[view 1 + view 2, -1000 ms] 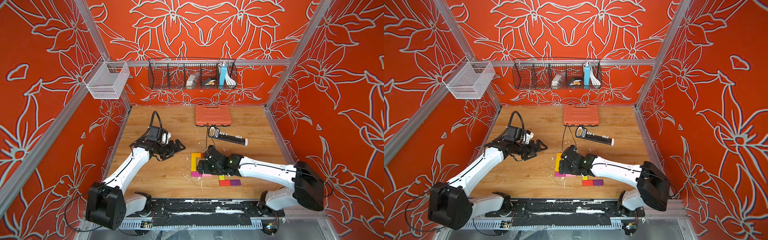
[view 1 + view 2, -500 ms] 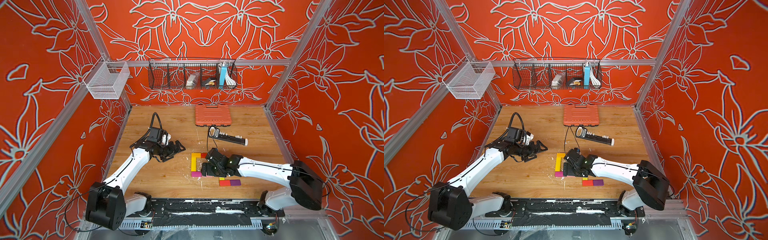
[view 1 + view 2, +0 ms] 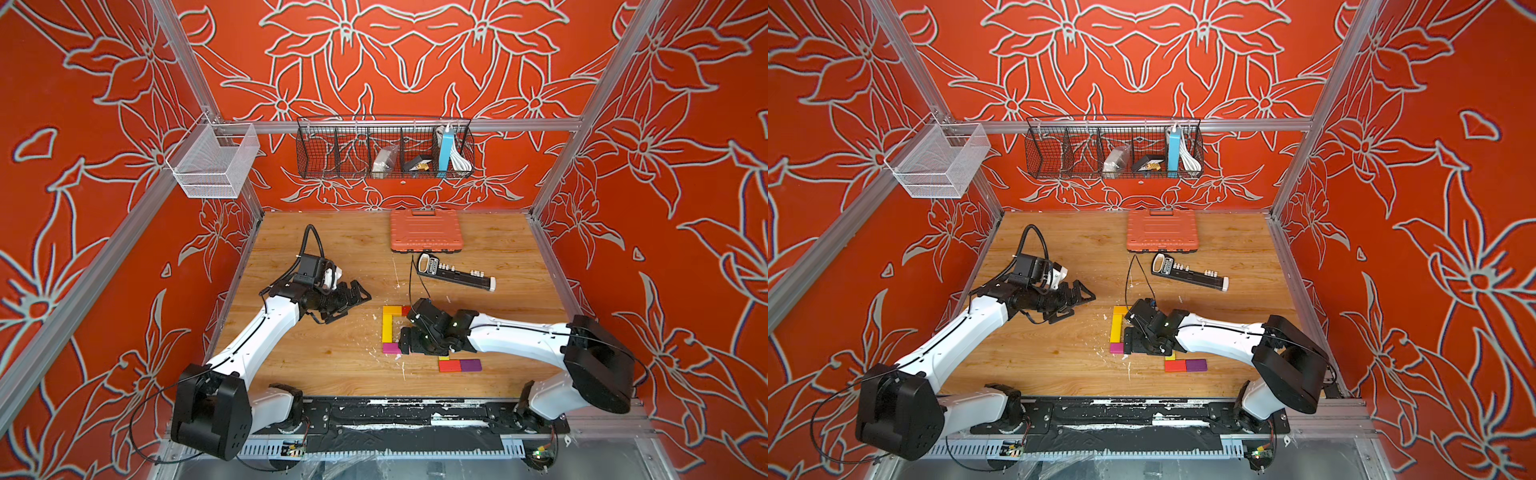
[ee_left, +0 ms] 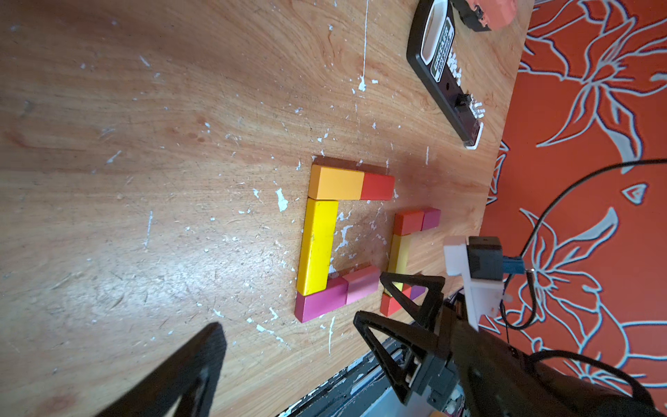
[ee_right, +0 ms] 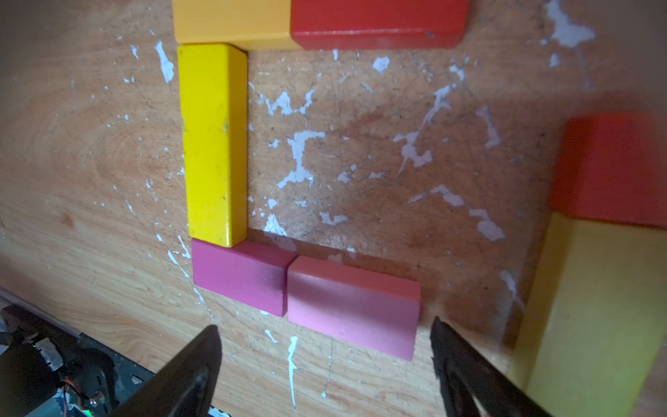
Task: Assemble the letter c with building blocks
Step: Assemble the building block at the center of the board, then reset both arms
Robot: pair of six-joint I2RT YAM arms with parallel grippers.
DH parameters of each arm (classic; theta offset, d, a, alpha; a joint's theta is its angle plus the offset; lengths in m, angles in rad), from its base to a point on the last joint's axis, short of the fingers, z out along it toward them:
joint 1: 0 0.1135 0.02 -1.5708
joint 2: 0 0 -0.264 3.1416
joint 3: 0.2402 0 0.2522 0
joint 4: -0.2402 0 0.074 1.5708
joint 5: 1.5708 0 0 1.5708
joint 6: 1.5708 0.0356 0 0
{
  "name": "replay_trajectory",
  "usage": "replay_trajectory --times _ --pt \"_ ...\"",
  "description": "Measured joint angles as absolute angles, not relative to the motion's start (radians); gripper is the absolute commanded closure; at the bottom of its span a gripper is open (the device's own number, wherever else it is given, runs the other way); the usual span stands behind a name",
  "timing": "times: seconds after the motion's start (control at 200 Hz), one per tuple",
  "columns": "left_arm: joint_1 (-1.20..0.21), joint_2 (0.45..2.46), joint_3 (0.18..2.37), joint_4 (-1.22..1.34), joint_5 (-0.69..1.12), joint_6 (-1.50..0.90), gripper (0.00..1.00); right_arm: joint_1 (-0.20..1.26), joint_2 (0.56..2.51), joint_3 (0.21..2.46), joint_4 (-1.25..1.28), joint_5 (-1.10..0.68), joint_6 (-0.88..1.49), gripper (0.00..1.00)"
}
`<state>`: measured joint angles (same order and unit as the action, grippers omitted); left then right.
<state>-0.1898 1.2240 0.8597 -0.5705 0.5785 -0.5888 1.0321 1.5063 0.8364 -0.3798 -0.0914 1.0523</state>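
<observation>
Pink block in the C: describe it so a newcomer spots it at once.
On the wooden table, find the C of blocks with the long yellow block as its spine. The arm nearest the robot's base is two short blocks; the pink block is the outer one, paler than the magenta block it touches.

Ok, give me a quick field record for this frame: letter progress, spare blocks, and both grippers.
letter: C outline laid flat, looks closed up
far arm: orange block, red block
spine: yellow block
near arm: magenta block, pink block
spare blocks: separate group on the letter's open side
right gripper: open, over pink block, holding nothing
left gripper: open, empty, clear of the letter
</observation>
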Motion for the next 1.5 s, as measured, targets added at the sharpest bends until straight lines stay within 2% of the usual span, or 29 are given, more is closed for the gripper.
replay_trajectory --times 0.736,0.941,1.111,1.211,1.296,1.501 --pt "-0.190 1.224 0.860 -0.566 0.579 -0.588 0.02 1.048 1.533 0.836 -0.350 -0.111 1.061 0.09" --pt "-0.190 1.224 0.860 -0.566 0.579 -0.588 0.02 1.048 1.532 0.836 -0.355 -0.108 1.065 0.05" --pt "-0.190 1.214 0.865 -0.575 0.569 -0.581 0.02 1.037 1.419 0.836 -0.427 -0.064 1.063 0.02" --pt "-0.189 1.172 0.892 -0.599 0.524 -0.569 0.02 0.976 1.263 0.840 -0.489 -0.029 1.038 0.02" --pt "-0.189 1.105 0.921 -0.602 0.435 -0.555 0.02 0.859 1.121 0.863 -0.550 0.035 0.992 0.02" --pt "-0.189 0.848 0.820 -0.438 0.087 -0.496 0.02 0.574 0.835 0.867 -0.566 0.354 0.839 0.02"
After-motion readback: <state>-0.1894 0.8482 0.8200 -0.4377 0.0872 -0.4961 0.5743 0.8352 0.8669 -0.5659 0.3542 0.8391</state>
